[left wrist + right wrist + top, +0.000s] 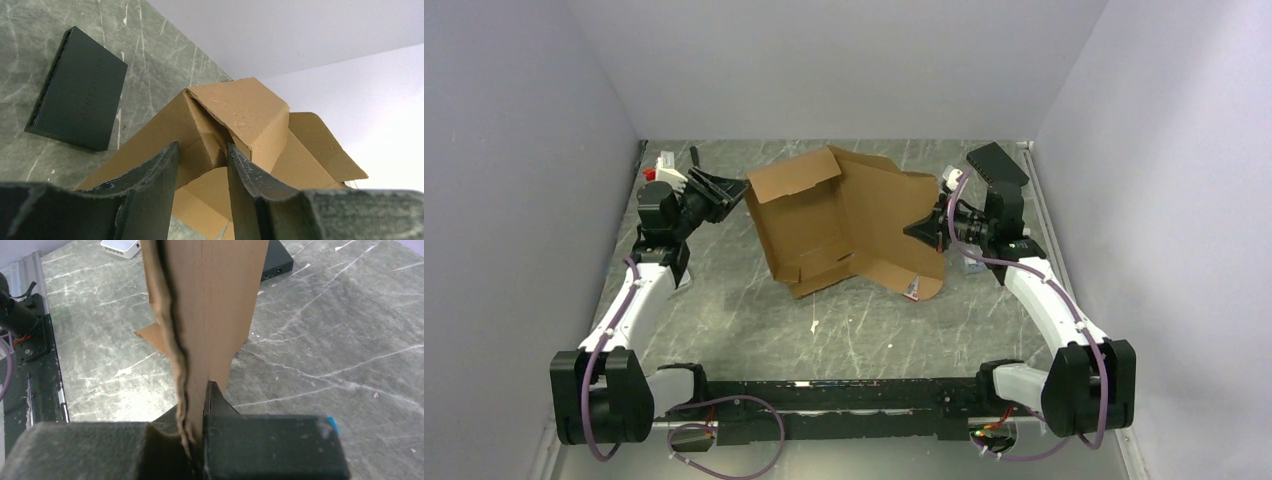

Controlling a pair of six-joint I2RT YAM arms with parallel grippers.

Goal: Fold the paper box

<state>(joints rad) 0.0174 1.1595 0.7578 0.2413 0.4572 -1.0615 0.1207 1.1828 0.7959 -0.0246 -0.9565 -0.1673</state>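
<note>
At the paper box (pixel 844 225), right gripper (pixel 924 229) tight on one edge, left gripper (pixel 736 190) half-spread, hold unclear.

The plain brown corrugated paper box (pixel 844 225) lies half-folded and askew, flaps raised, on the far part of the table (pixel 744 320).

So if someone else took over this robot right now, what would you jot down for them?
Left gripper: jaws apart around a folded corner of the box; unclear whether it grips.
Right gripper: shut on the box's right edge.
Box: between the arms, partly raised off the table, flaps loose.
Done: several walls folded up.
Left: fold the other walls and flaps and tuck the tabs, probably most of the job.
</note>
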